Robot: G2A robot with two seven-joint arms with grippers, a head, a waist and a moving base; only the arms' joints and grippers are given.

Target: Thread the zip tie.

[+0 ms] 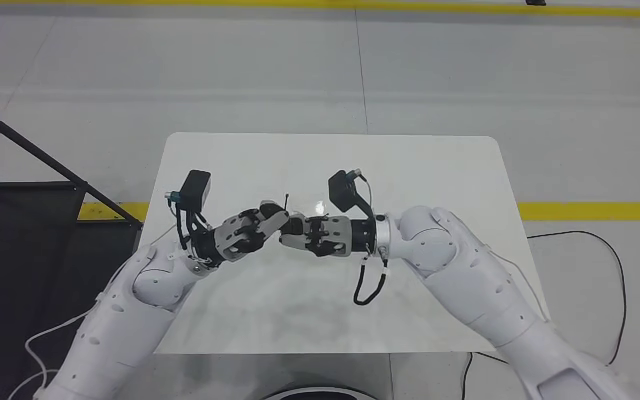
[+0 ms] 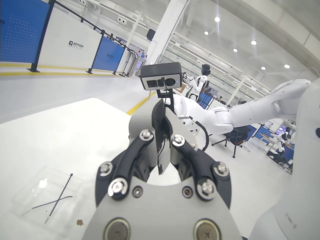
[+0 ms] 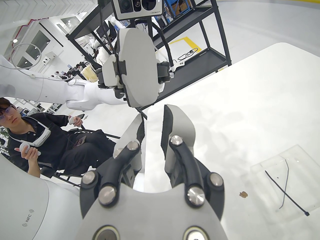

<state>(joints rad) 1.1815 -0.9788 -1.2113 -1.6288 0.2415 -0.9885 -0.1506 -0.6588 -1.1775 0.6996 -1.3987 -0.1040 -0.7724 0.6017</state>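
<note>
A black zip tie (image 2: 160, 151) is clamped between the pads of my left gripper (image 2: 162, 111), which is shut on it. Its head sticks out past the fingertips and its thin strap runs back between the fingers. In the top view both arms meet over the middle of the white table (image 1: 430, 170). There the left gripper (image 1: 270, 219) faces the right gripper (image 1: 293, 228) tip to tip, and the zip tie (image 1: 287, 203) stands up between them. My right gripper (image 3: 152, 119) is open with a narrow gap, just short of the left gripper (image 3: 122, 76).
A clear flat tray (image 2: 30, 188) lies on the table below the grippers with two spare black zip ties (image 2: 60, 196) crossed in it; the same tray (image 3: 297, 151) shows in the right wrist view. A small brown speck (image 3: 243, 194) sits beside it.
</note>
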